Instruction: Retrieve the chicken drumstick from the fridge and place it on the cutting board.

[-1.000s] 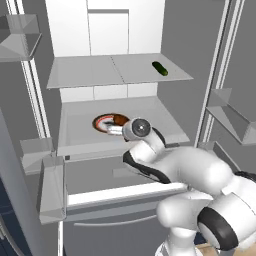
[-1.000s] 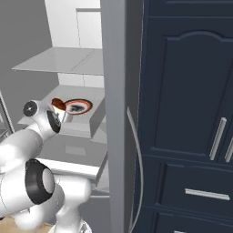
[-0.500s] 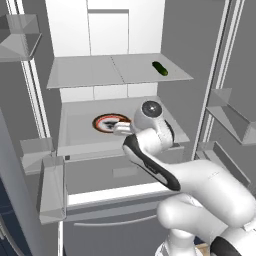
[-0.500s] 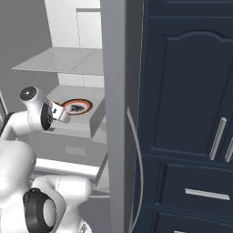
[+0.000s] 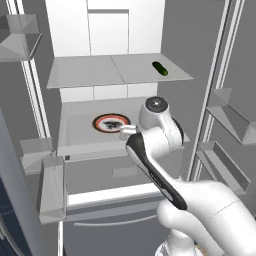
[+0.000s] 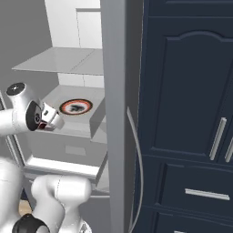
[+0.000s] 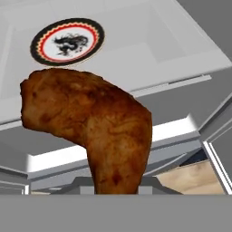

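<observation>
The fridge (image 5: 75, 80) stands open, its shelf carrying a round red-rimmed plate (image 5: 111, 123). In front of that shelf, the jaws (image 6: 48, 122) are clamped on the chicken drumstick (image 7: 90, 124), held clear of the plate. A green vegetable (image 5: 160, 68) lies on the upper shelf.

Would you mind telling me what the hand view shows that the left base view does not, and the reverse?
Hand view alone: the chicken drumstick close up, rising from the bottom edge where the fingers sit, off the plate.

Left base view alone: the small dark green vegetable on the upper shelf, the door bins at right, and the white arm reaching into the fridge.

Both: the round red-rimmed plate on the lower shelf, with nothing lying on it.
</observation>
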Controlling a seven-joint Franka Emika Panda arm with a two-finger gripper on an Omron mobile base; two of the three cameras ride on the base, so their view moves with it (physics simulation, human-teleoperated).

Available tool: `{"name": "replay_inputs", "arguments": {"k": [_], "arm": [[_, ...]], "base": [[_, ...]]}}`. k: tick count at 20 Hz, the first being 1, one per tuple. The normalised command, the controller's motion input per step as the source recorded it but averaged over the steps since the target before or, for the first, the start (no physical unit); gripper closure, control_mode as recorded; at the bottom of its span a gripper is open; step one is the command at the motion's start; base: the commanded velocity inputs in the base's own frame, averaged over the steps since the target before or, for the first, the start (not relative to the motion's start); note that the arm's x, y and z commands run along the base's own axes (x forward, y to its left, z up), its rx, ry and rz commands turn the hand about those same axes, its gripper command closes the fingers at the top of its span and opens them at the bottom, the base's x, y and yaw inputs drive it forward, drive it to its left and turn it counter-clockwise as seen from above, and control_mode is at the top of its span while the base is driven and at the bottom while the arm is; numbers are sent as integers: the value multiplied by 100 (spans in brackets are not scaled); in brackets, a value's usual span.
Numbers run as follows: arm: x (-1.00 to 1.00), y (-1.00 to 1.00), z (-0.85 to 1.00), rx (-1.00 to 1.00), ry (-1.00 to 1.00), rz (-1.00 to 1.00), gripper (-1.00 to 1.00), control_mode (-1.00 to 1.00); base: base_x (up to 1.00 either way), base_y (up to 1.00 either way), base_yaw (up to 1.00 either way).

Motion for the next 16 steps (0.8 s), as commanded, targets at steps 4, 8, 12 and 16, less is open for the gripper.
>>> {"name": "replay_inputs", "arguments": {"k": [4, 8, 12, 16], "arm": [[-44, -29, 19, 0, -4, 0, 100, -100], [-40, -27, 36, 0, 3, 0, 100, -100], [-34, -38, 44, 0, 10, 0, 100, -100], [-37, -33, 42, 0, 12, -1, 100, -100]], "base": [[0, 0, 0], [0, 0, 0], [0, 0, 0], [0, 0, 0]]}}
